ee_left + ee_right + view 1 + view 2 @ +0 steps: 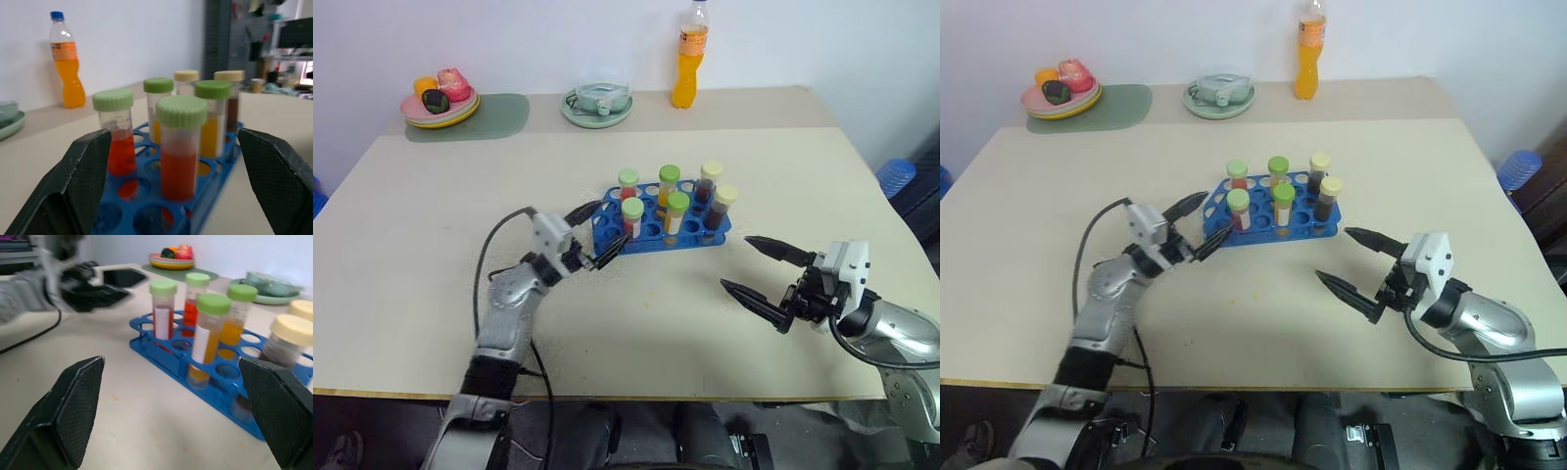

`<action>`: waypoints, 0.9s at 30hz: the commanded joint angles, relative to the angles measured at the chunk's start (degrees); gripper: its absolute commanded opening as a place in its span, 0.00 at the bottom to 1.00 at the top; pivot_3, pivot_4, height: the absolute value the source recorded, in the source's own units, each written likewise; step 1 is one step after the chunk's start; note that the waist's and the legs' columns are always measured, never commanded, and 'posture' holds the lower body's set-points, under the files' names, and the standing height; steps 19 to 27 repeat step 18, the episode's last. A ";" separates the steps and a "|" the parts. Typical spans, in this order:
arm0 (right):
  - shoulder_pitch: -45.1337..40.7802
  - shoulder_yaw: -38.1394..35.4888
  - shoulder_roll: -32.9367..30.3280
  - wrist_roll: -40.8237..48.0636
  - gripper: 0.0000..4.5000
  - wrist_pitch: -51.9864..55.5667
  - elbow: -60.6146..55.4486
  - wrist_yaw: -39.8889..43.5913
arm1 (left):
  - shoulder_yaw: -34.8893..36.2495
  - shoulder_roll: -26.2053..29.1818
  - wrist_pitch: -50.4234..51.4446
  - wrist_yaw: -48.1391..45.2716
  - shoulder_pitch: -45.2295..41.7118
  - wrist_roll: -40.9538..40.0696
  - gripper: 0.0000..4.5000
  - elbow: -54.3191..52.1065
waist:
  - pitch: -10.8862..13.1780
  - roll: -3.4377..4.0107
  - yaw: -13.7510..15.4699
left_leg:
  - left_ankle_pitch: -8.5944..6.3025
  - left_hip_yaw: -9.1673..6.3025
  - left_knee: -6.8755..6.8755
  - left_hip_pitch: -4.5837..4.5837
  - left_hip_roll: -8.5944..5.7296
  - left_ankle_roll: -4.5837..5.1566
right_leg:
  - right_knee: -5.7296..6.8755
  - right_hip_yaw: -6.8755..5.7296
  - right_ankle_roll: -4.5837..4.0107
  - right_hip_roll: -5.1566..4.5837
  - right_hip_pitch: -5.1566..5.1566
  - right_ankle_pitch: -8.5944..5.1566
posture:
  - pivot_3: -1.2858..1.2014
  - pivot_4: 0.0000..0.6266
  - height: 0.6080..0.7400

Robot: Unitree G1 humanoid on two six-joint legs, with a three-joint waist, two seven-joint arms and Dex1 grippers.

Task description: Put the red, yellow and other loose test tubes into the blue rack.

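Blue rack (661,223) sits mid-table, six capped tubes standing upright in its holes. I count two red w/ pale green caps (632,217), two yellow w/ green caps (676,212), two dark brown w/ cream caps (722,209). All look seated, none leaning that I can see. Several holes at the rack's near-left end are free.

No loose tube lying anywhere on the table (431,245) as far as I can tell, so my read is the loading is done or v. close to it. Nothing left to fetch unless one is hidden behind an arm.

Left gripper (595,233) is right at the rack's left end, fingers spread wide and nothing between them. In the left wrist view the nearest red tube stands framed by the two black fingers (73,188) but they aren't touching it. Looks like a release, not a grab.

Right gripper (762,270) hovers off the rack's right-front corner, apart from it, fingers fully spread, empty.

Further out, along the back edge: orange drink bottle (690,55), a green plate w/ a clear cup (597,101), and a stack of plates w/ toy food (440,98) on a green mat. None of that is part of the job.
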 commanded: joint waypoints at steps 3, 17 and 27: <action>3.17 -5.07 0.01 0.04 1.00 -2.19 1.78 0.97 | 6.23 8.80 9.37 -5.76 7.90 -9.67 0.93 -10.47 | -0.01 0.03 -0.07 | 0.00 0.00 -0.02 0.02 0.00 0.01 | 0.00 0.01 -0.01 0.01 0.00 0.00 | 0.52 0.24 1.00; 12.08 -9.58 2.48 -0.83 1.00 -4.15 0.86 0.24 | 11.38 15.95 15.22 -7.63 15.99 -11.92 0.93 -16.64 | 0.00 0.07 0.07 | -0.06 0.02 -0.13 0.41 0.02 0.06 | -0.08 0.03 -0.03 0.02 0.38 -0.02 | 0.52 0.24 1.00; 12.13 -9.34 2.54 -0.98 1.00 -4.16 0.76 0.14 | 11.12 16.23 15.48 -7.77 16.01 -11.58 0.93 -16.79 | 0.00 0.07 0.07 | -0.07 0.03 -0.16 0.49 0.02 0.08 | -0.08 0.03 -0.03 0.01 0.44 -0.02 | 0.52 0.24 1.00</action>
